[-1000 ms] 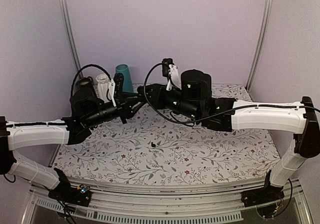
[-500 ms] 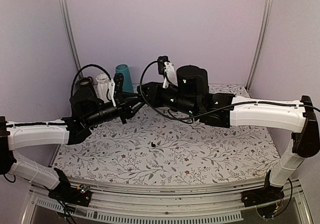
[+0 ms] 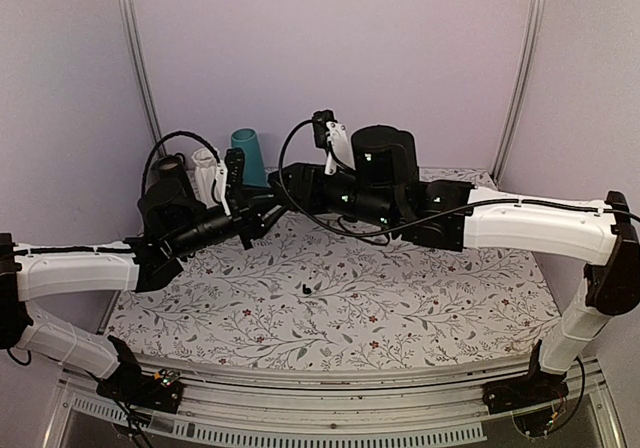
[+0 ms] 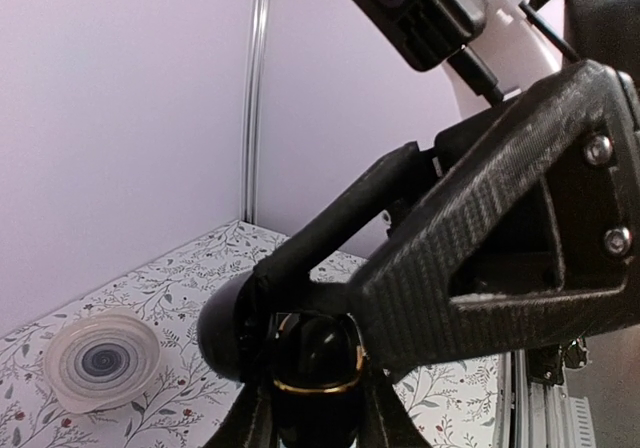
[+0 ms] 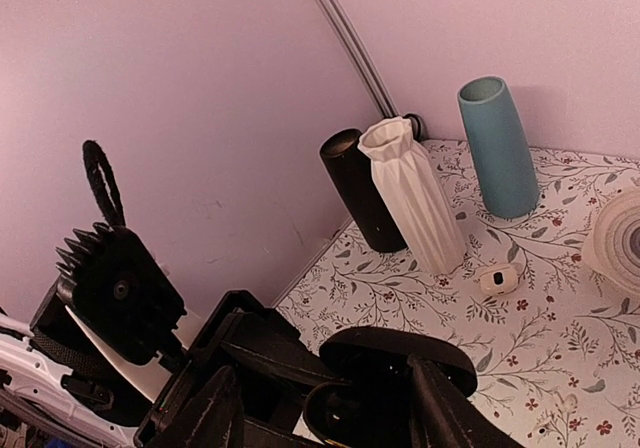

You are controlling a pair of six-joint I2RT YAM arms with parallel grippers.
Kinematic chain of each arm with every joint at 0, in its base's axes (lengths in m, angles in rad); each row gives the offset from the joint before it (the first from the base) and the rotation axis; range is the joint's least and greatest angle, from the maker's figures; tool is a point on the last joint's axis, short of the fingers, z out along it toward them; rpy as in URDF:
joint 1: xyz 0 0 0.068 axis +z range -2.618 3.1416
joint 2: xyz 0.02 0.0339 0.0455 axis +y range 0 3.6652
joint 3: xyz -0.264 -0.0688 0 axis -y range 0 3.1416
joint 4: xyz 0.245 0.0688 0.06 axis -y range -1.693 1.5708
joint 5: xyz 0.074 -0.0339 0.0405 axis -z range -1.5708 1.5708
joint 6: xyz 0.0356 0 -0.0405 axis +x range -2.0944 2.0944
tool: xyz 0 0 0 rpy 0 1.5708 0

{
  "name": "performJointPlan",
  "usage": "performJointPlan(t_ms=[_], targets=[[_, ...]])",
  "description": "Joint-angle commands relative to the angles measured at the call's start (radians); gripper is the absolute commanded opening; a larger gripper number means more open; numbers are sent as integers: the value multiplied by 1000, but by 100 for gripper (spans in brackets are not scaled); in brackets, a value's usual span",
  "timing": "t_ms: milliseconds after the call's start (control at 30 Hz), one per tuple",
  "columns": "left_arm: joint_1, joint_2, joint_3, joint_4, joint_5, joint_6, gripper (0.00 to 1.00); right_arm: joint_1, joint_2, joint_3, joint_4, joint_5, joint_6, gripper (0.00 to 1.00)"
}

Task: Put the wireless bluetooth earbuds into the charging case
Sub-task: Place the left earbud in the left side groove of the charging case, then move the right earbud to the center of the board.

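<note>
We seem to be readying the charging case (image 4: 315,358), clamped in our left fingers (image 4: 250,423) above the counter's (image 3: 430,313) rear middle, right fingers (image 5: 215,413) spread around it (next: fetch the mid-counter earbud (image 3: 305,290)).

Soft, even, pinkish light, faint shadows, no glare; wrist views blur the nearest black parts

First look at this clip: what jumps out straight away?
Both arms meet above the rear of the floral cloth, where the left gripper holds the open charging case, the fingers of the right gripper flanking it. One dark earbud lies alone mid-cloth; a white vase and a teal vase stand in the back-left corner.
</note>
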Motion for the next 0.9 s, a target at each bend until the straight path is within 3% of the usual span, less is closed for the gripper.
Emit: performJointPlan(t_ms=[0, 533, 867], targets=[[-5, -21, -6, 126, 24, 13, 0, 6, -53, 3, -67, -17, -6, 58], [8, -34, -19, 162, 161, 48, 0, -22, -191, -104, -85, 36, -31, 58], [34, -80, -47, 152, 200, 56, 0, -64, -309, -256, -41, 19, -77, 62]])
